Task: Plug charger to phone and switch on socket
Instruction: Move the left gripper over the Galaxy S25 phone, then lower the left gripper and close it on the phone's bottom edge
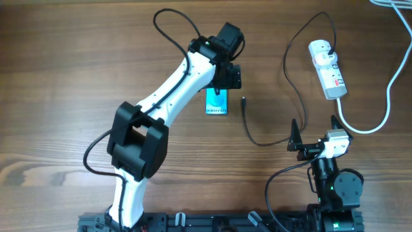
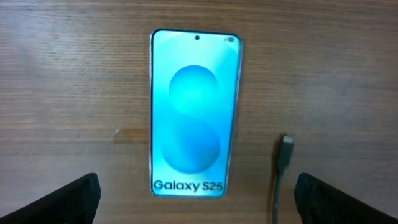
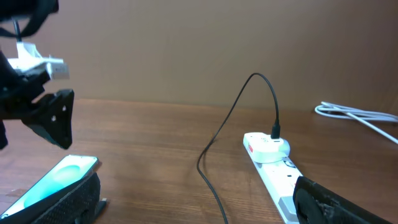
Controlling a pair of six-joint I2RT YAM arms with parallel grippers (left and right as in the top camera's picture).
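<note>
Charger cable [image 1: 244, 104], thin and black, one only; its tiny plug tip lies on the wooden table [image 1: 64, 64] just beside the one teal-screened phone [image 1: 217, 105]; one white power strip [image 1: 327, 69] stands well apart; left pincer [image 1: 225, 76], spread, hangs over the phone, hiding part overhead; left wrist view shows the whole screen; right pincer [image 1: 314, 134] spread, empty.

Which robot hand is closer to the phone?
Left. The left gripper hangs wide open right above the phone. The right gripper sits off to the phone's right, nearer the power strip.
</note>
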